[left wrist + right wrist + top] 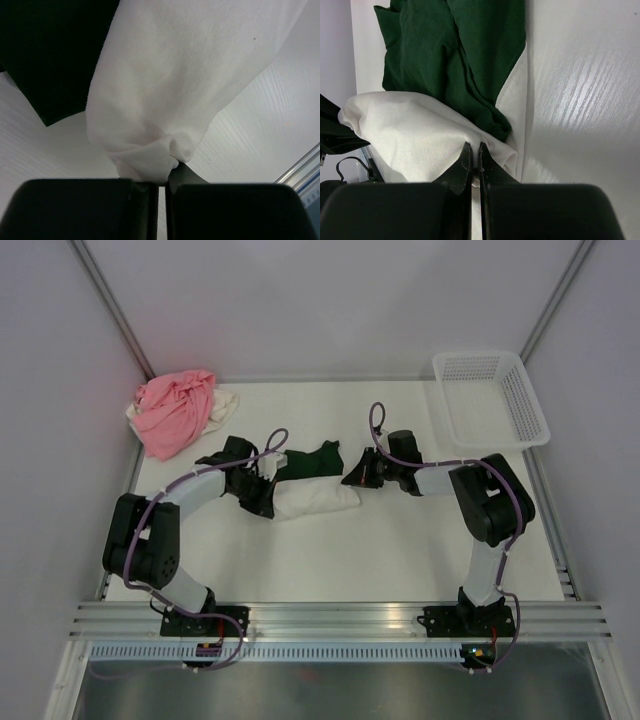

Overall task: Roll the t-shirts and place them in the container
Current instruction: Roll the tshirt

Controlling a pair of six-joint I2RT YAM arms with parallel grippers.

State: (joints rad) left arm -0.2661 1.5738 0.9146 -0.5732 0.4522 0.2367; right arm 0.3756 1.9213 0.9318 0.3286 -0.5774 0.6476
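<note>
A white t-shirt (318, 499) lies bunched in the middle of the table, partly over a dark green t-shirt (308, 461). My left gripper (260, 492) is shut on the white shirt's left end; in the left wrist view the cloth (160, 90) bunches into the closed jaws (161, 183). My right gripper (352, 476) is shut on the white shirt's right end; in the right wrist view its jaws (474, 148) pinch a fold of white cloth (415, 135) beside the green shirt (450, 55). A pink t-shirt (175, 412) lies crumpled on a cream one (226, 400) at the back left.
A white mesh basket (489, 400) stands at the back right, against the right wall. Grey walls close the table at the left, back and right. An aluminium rail (340, 620) runs along the near edge by the arm bases.
</note>
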